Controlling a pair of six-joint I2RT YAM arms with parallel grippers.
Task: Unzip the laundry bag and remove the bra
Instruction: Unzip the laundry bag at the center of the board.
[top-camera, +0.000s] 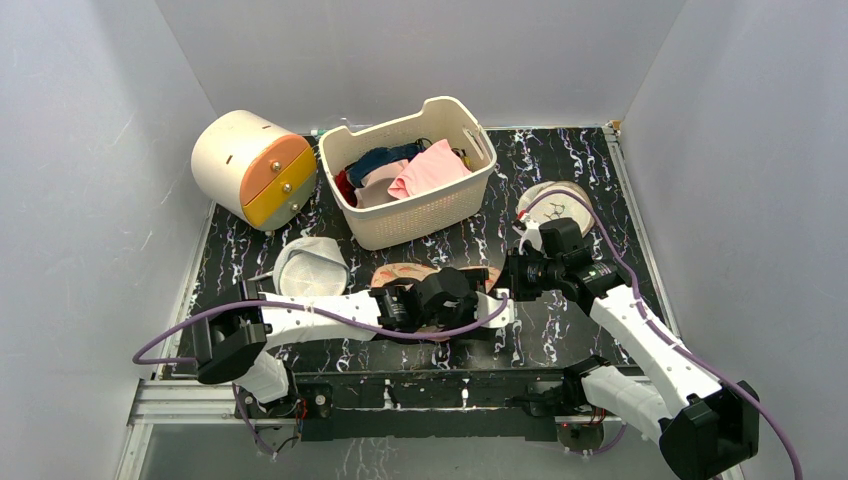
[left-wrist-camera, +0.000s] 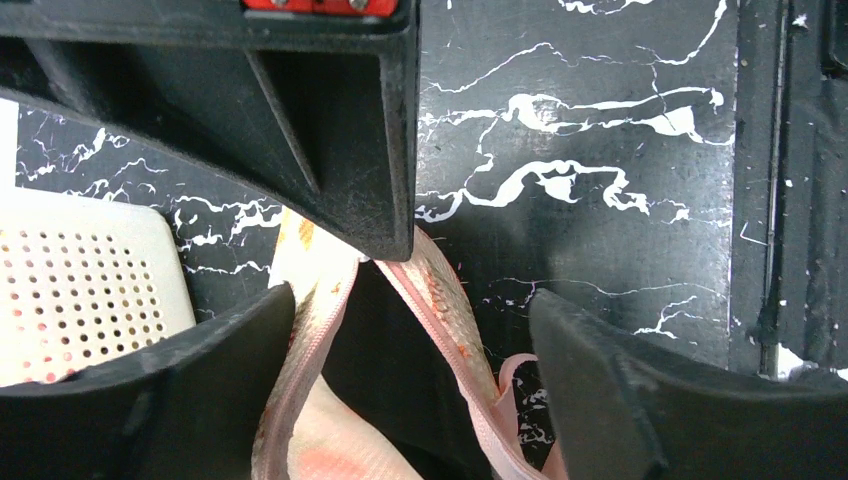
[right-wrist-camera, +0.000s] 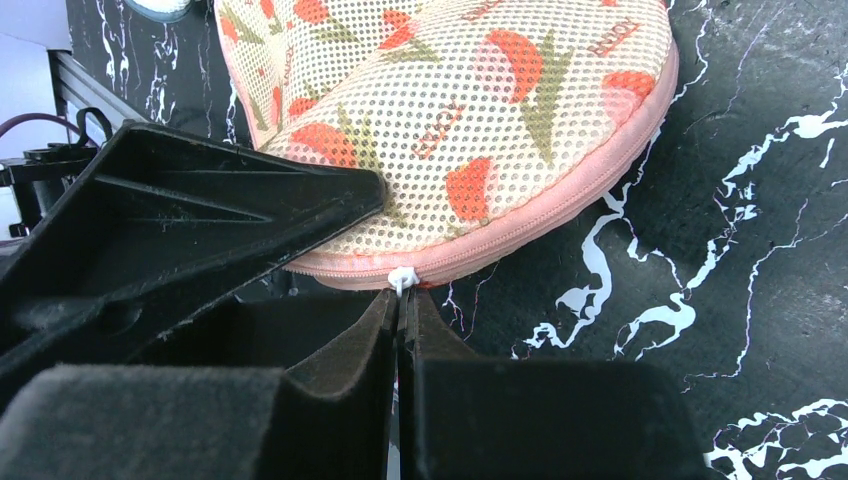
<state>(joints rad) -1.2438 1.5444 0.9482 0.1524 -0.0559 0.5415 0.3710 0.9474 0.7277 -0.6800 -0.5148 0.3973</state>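
Unzipping is the step in hand, and it looks partway done. The right gripper (right-wrist-camera: 400, 300) is clamped fully shut on the little white zip pull (right-wrist-camera: 401, 279) at the pink rim of the laundry bag (right-wrist-camera: 470, 110). In the overhead view the bag lies on the table just toward 6 o'clock from centre, largely under the two wrists.

Just beside it, the left gripper (left-wrist-camera: 412, 300) hangs with its jaws wide apart, straddling the rim and holding nothing. There the zip tracks are already parted. Between them sits something black, most likely the bra (left-wrist-camera: 390, 380), though no cup or strap can be made out.

Next move, by my reading: the left jaws need to pinch the rim and brace the bag. Then the right arm can draw the pull along the curve without dragging the whole bag. In the right wrist view the closed stretch of zip runs off toward 2 o'clock.

The count, overhead:
- one laundry bag
- one bra, if that is it
- one white basket (top-camera: 425, 225) at 12 o'clock
- one drum (top-camera: 255, 165) at 10
- one white dome mesh bag (top-camera: 310, 265) at 9
- one round mesh disc (top-camera: 555, 200) at 2
- two grippers
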